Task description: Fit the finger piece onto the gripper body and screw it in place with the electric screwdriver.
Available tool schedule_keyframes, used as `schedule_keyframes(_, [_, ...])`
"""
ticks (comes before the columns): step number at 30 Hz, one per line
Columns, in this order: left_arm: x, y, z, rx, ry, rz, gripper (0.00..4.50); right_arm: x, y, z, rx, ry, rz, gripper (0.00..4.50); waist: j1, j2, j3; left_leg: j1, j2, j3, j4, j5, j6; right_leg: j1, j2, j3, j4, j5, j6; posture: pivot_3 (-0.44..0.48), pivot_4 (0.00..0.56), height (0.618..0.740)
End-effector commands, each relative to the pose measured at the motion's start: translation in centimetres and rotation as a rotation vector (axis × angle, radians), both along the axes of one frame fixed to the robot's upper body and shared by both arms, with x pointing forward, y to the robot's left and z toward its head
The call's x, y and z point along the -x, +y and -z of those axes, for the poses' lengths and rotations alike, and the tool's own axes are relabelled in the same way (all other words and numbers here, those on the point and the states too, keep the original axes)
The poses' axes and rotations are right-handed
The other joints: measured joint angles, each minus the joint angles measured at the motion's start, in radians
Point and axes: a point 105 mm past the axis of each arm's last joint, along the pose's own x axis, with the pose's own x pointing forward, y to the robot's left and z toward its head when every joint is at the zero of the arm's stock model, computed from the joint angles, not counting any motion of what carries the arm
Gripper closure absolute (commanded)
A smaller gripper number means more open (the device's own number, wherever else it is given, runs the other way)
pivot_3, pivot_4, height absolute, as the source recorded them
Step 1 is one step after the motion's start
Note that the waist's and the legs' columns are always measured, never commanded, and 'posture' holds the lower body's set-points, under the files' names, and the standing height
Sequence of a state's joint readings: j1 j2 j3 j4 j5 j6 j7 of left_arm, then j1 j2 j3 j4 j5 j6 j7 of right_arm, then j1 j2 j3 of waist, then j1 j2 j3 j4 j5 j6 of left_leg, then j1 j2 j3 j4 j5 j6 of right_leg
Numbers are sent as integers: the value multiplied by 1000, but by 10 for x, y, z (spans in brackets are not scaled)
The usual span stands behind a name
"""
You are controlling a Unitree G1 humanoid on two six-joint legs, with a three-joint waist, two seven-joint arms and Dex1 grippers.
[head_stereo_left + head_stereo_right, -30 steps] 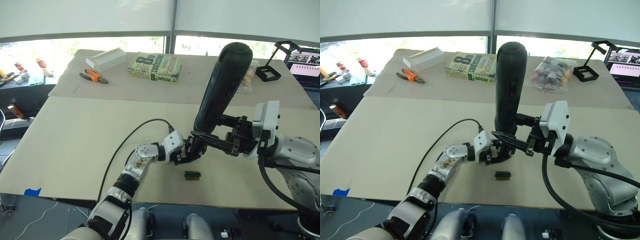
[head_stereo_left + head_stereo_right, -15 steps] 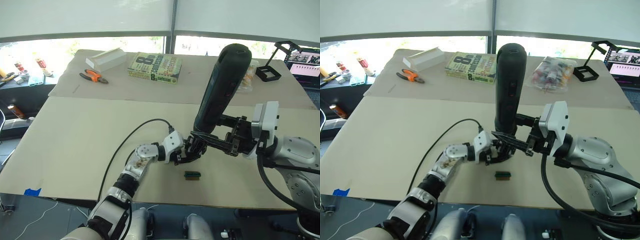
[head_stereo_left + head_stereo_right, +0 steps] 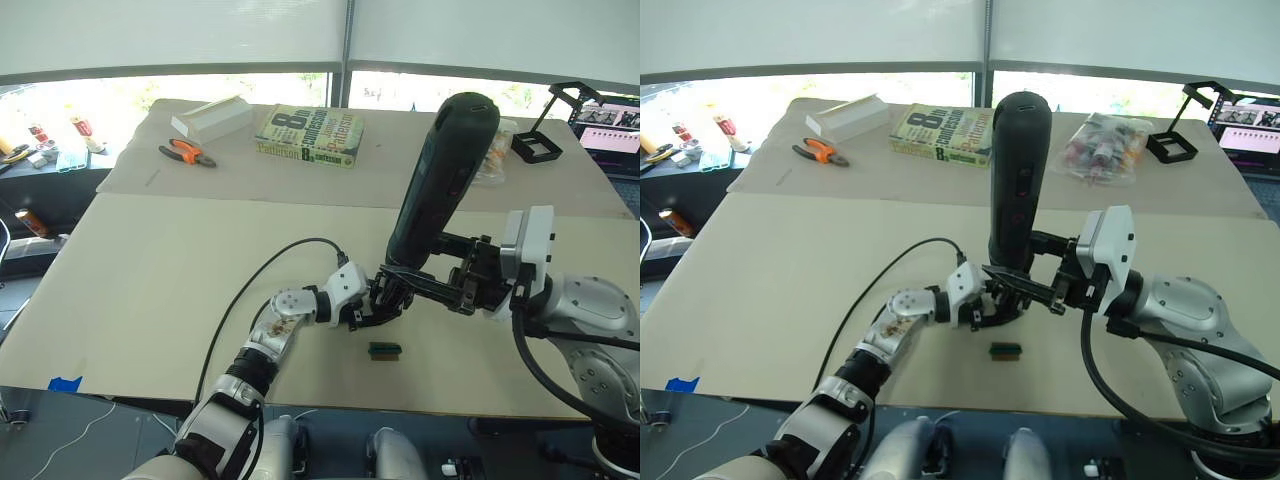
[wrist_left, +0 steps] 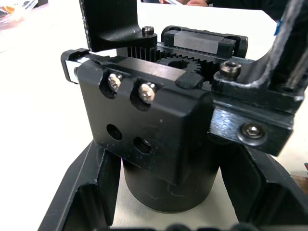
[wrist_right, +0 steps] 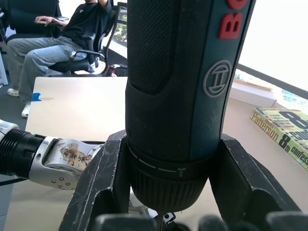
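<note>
A: Left eye view — almost nothing has changed over the last second. The electric screwdriver (image 3: 441, 178) has dipped a touch lower; the gripper body (image 3: 385, 297) sits where it did on the surface (image 3: 180, 260).

B: Meaning?
A: Looks like driving is under way, the bit bearing down into the block. A judgement only; the tip is hidden.

B: Poses?
A: The right gripper (image 3: 432, 283) reaches in from the right, fingers pinching the screwdriver's lower barrel, tool leaning slightly right. The left gripper (image 3: 381, 303) lies low, clamped on the gripper body's base.

B: The finger piece?
A: Can't pick it out. Left wrist view shows two screw heads (image 4: 130, 87) seated on the block, two holes below empty.
</note>
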State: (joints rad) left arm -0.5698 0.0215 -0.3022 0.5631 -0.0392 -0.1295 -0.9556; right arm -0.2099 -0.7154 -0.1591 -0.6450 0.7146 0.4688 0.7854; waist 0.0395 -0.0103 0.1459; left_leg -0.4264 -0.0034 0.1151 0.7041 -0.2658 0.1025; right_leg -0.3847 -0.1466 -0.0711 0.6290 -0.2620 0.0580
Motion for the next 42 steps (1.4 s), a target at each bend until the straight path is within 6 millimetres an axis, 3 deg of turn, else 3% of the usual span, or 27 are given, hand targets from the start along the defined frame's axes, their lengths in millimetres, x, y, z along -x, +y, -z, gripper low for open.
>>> schedule_keyframes(1, [10,-5,9,-23,23,40,2054,7,2,-6,-11,-50,-16,2573,0,0,0,0,0,0,0,0,0,0,0,0,0,0,0,0,150,740])
schedule_keyframes(18, [10,-6,9,-24,27,43,2054,-2,-5,10,5,-18,46,2573,0,0,0,0,0,0,0,0,0,0,0,0,0,0,0,0,150,740])
schedule_keyframes(30, [9,-5,10,-29,36,41,2054,-17,-4,24,52,90,115,2573,0,0,0,2,0,0,0,0,0,-1,0,0,-1,0,0,0,150,740])
schedule_keyframes(42, [8,-4,9,-31,34,34,2054,-17,-5,41,42,219,166,2573,0,0,-1,3,1,0,0,0,0,0,-1,0,-1,0,0,0,150,740])
